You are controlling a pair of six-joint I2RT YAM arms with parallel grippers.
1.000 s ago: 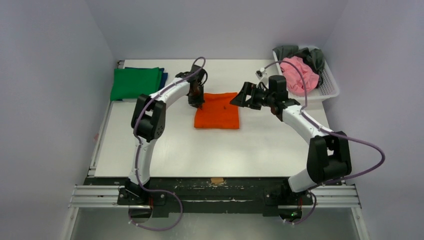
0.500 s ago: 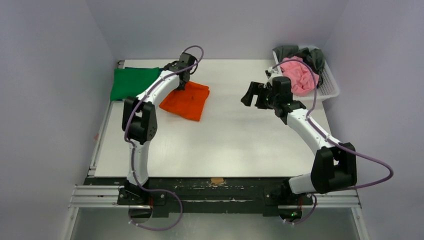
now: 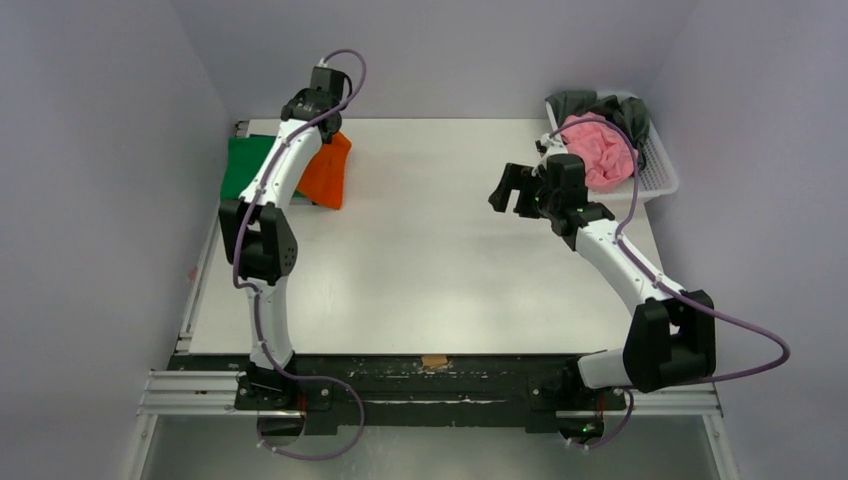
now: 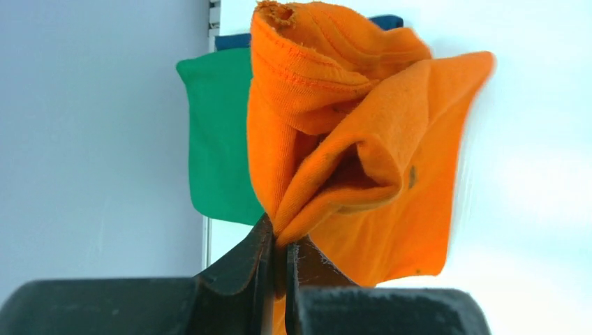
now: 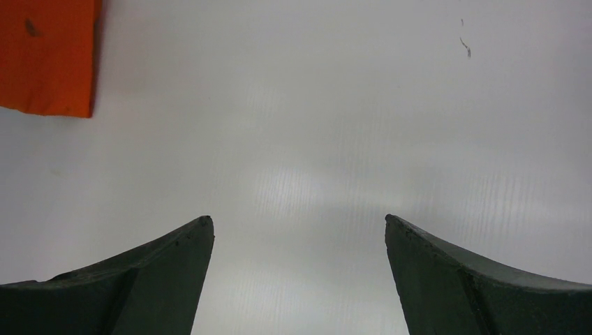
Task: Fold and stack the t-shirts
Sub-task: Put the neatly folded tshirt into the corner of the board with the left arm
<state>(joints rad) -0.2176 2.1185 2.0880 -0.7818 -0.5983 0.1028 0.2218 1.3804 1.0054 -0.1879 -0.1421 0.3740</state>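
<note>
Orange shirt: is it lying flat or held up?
Held up: the left gripper pinches the orange shirt, which hangs bunched near the green shirt.

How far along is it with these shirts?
Done: a green shirt lies folded on a dark blue one, far left. In hand: the left fingers pinch the orange shirt beside that stack. Left: pink shirt and dark grey shirt crumpled in the basket; right fingers open, empty.

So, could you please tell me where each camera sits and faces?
Top external: above and behind the bases, facing down at the table; left arm, right arm visible.
Left wrist: looks past the left gripper, shut on the orange t-shirt, toward the green t-shirt.
Right wrist: looks down past the open right gripper at the table.
Shared: all show the orange t-shirt.
</note>
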